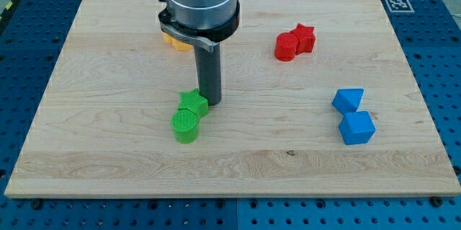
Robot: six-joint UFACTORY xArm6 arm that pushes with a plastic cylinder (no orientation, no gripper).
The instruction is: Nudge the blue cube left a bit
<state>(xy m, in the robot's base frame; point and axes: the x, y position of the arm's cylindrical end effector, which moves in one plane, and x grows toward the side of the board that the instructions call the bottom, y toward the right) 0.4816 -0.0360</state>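
My tip [213, 102] sits touching the green star [192, 102], no jaws on this rod, while the blue cube [357, 127] waits far right, touching the other blue block [348, 100], which a careless approach could drag along.

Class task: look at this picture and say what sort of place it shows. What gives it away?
Probably a robotics lab bench: a wooden board lies on a blue perforated table, a printed marker tag sits at its corner, and a robot's rod stands among coloured blocks.

My pale wooden worktop [108, 165] lies on a blue perforated metal base [443, 57]; a black-and-white square marker [397, 3] sits at its top-right corner.
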